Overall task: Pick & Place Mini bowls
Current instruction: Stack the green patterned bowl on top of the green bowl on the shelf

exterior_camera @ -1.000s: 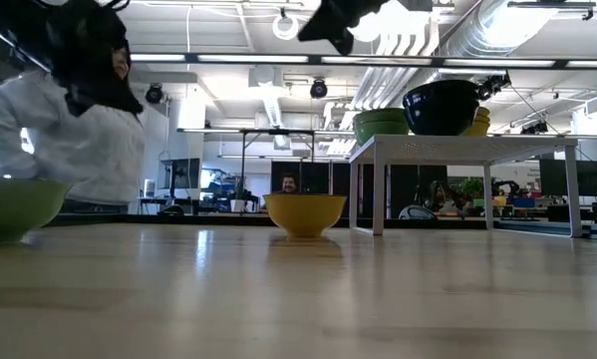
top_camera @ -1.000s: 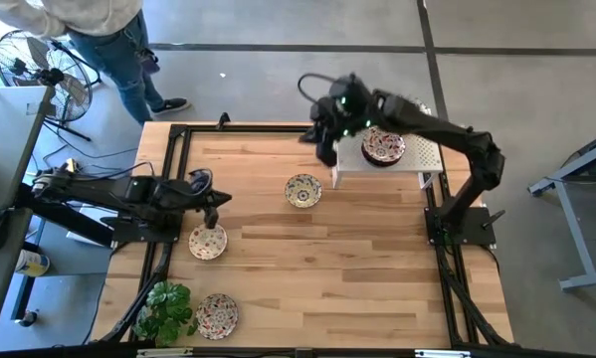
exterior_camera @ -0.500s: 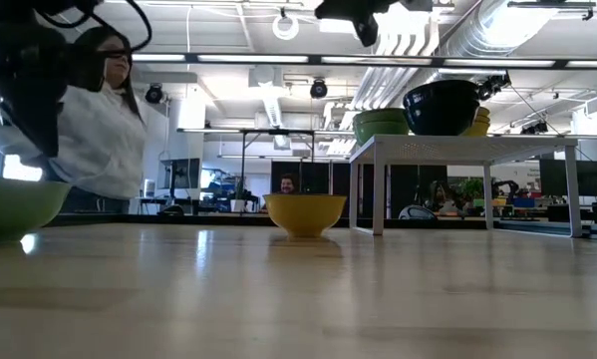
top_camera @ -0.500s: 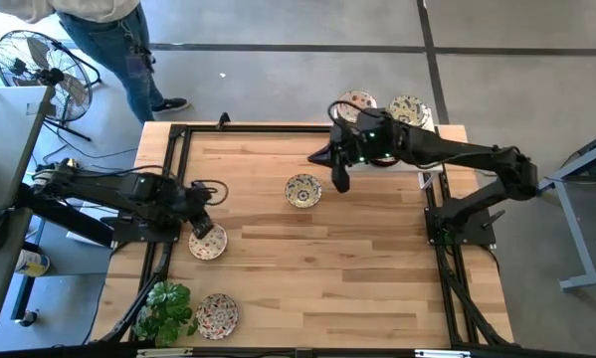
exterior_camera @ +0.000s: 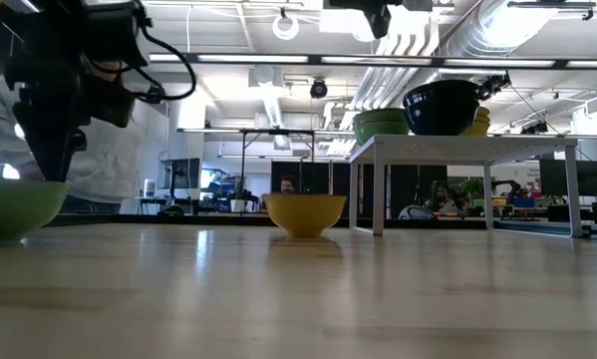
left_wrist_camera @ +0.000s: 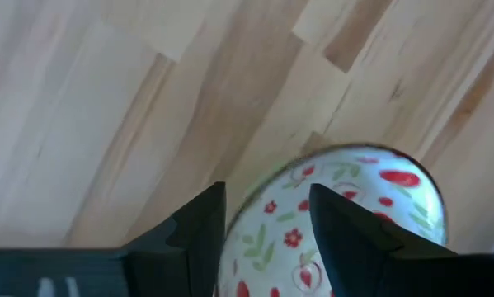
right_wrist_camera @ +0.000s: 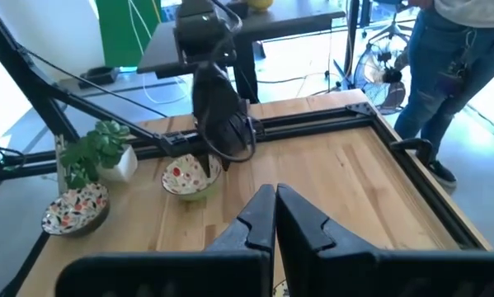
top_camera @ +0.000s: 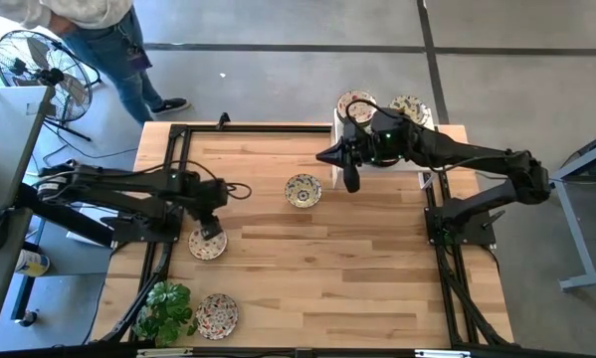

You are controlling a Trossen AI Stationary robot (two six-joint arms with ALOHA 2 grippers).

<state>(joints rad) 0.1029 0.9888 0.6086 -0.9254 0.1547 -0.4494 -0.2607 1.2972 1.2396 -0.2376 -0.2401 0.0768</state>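
1. The mini bowls sit in a few spots. Nearest the front edge of the bench [top_camera: 377, 288], one bowl [top_camera: 217, 314] rests beside a small green plant [top_camera: 165, 308].
2. A little farther in, the left tool [top_camera: 210, 231] hangs right over another bowl [top_camera: 207, 243]. Its two fingers [left_wrist_camera: 201, 231] are spread apart with the bowl's rim in the gap, gripping nothing. I think it is lined up to pinch that rim.
3. A third bowl [top_camera: 302, 190] sits alone mid-bench, clear of both arms.
4. The right tool [top_camera: 351, 180] hovers just beyond it, fingers pressed together and empty.
5. Farthest back, three more bowls [top_camera: 357, 104] rest on a white stand [top_camera: 429, 179].
6. No words or labels can be read.
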